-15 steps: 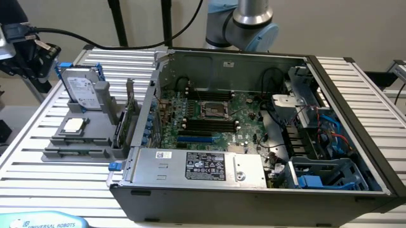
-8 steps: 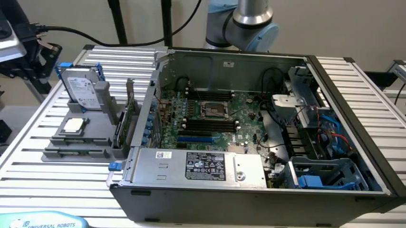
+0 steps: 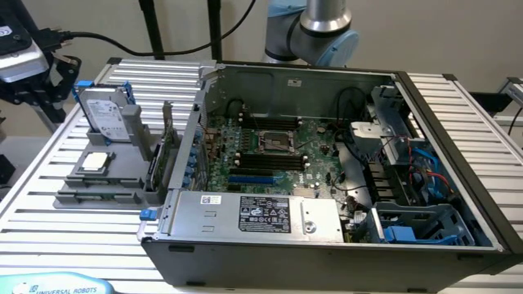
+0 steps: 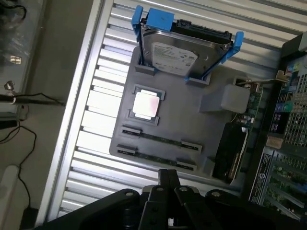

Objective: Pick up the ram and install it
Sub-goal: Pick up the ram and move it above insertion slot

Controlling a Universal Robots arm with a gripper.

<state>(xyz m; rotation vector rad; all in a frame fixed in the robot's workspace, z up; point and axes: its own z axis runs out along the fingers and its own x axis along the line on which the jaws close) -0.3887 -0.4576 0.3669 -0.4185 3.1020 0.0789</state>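
In the wrist view the hand (image 4: 169,178) is seen closed and empty near the ram (image 4: 156,159), which is laid in the grey tray (image 4: 184,120). The open computer case (image 3: 327,263) is shown by the exterior view.

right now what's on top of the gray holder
hard drive, processor, ram and a card sit on it; slots hide the drive's and card's lower edges
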